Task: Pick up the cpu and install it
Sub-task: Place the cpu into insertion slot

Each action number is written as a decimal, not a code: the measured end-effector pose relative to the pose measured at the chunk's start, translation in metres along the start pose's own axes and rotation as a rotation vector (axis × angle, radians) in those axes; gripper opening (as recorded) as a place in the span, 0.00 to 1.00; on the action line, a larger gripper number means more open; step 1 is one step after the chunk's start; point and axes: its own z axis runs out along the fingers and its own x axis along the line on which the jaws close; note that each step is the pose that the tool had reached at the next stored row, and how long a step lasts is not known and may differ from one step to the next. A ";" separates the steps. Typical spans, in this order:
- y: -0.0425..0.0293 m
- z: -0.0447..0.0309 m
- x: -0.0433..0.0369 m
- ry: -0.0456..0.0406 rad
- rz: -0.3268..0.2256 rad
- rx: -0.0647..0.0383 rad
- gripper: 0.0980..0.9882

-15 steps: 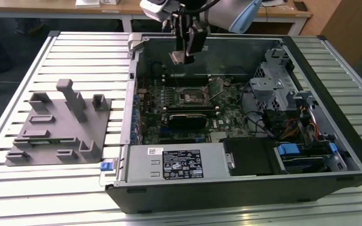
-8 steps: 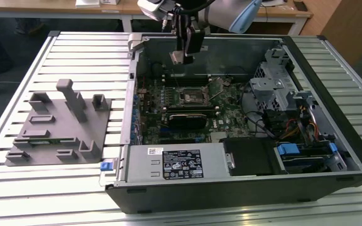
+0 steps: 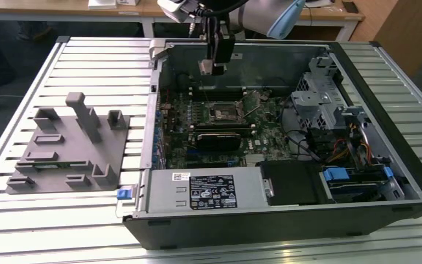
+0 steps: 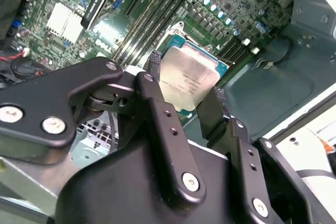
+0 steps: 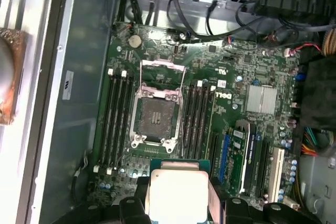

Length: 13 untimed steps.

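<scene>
My gripper (image 3: 215, 67) hangs inside the open computer case, above the back part of the motherboard (image 3: 218, 129), and is shut on the cpu. The cpu (image 4: 190, 74) is a small square chip with a silvery-white top, clamped at two opposite edges between the black fingers (image 4: 153, 85). In the first wrist view the cpu (image 5: 176, 190) is held above the board, a short way off from the socket (image 5: 156, 115). The socket is black and bare, with its metal frame swung up. The exterior view has the socket (image 3: 222, 113) below and in front of the gripper.
The case (image 3: 387, 137) has tall walls, a drive cage (image 3: 321, 99) and cables at the exterior view's right, and a power supply (image 3: 207, 190) at the front. Memory slots (image 5: 116, 119) flank the socket. A grey plastic fixture (image 3: 68, 148) lies on the slatted table at the exterior view's left.
</scene>
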 end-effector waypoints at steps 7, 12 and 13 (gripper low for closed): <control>0.0001 0.0025 0.0001 -0.0016 0.009 -0.001 0.48; 0.0002 0.0053 0.0001 -0.0035 0.009 -0.001 0.48; 0.0002 0.0054 0.0001 -0.0042 0.009 -0.001 0.48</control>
